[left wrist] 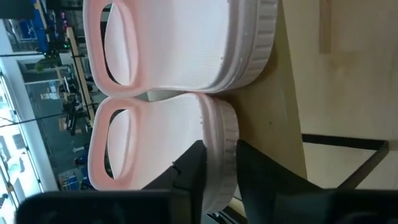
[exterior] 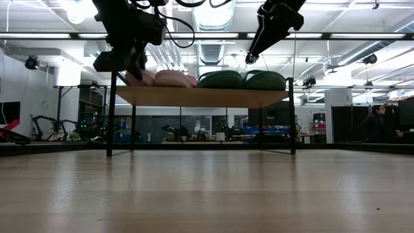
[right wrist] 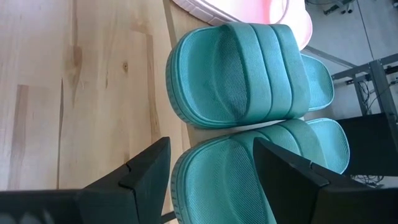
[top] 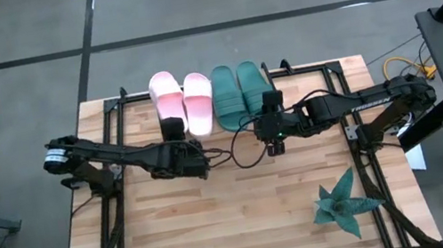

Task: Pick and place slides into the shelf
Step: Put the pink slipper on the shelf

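Four slides lie side by side on the shelf (top: 303,74) at the table's far edge, soles on its light board (exterior: 200,97), heels toward the near edge. The pale pink pair (top: 198,101) is on the left and the teal-green pair (top: 239,92) on the right. My left gripper (left wrist: 221,150) is at the heel of the leftmost pink slide (left wrist: 155,143) and is shut on it. My right gripper (right wrist: 211,146) is open. It hovers just above and near the heel of the rightmost green slide (right wrist: 224,180), with a finger to each side and touching nothing. My left gripper pinches the heel rim (left wrist: 219,134) of the leftmost pink slide between its two fingers, one finger (left wrist: 194,171) over the footbed and the other (left wrist: 258,177) outside the heel. Its arm comes from the table's left side, and the gripper slants down. The slide lies flat on the shelf board beside its mate.
A spiky teal star-shaped plant (top: 343,203) stands on the table near the right front. Loose black cables (top: 240,152) hang between the arms. Black metal frames (top: 108,174) run along both table sides. Bare wooden table (top: 238,220) lies in front of the shelf.
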